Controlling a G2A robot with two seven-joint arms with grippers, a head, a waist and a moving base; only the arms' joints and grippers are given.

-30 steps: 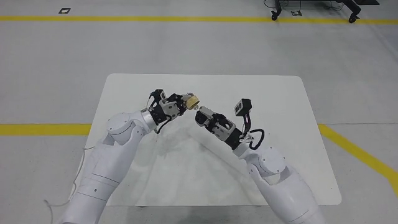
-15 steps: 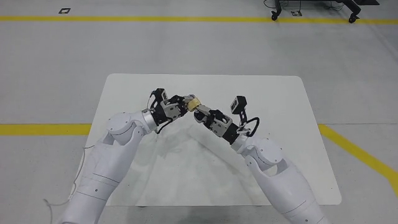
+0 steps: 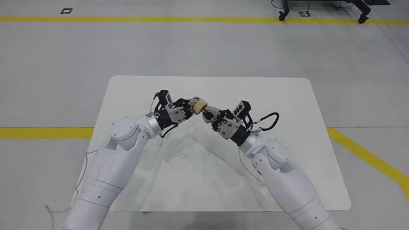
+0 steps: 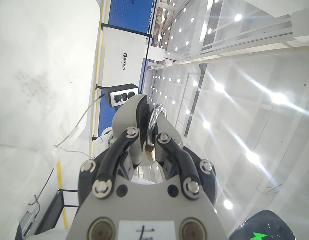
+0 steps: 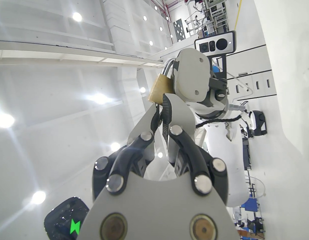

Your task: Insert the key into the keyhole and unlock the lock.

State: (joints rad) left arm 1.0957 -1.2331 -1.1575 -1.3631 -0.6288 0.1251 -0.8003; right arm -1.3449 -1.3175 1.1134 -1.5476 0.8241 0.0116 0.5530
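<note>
Two-handed turning step, by looks: left claw [image 4: 150, 117] clamped on padlock [image 5: 160, 88], right claw [image 5: 160, 107] clamped on key [image 5: 156, 117] already in it. Next: finish the twist, let go of key.

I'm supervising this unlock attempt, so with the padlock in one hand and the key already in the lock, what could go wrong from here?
The key is half hidden in the right hand, its tip inside the brass padlock; the fingers may slip on it while turning. The left hand pinches the padlock in mid-air above the table, so turning could twist it loose.
</note>
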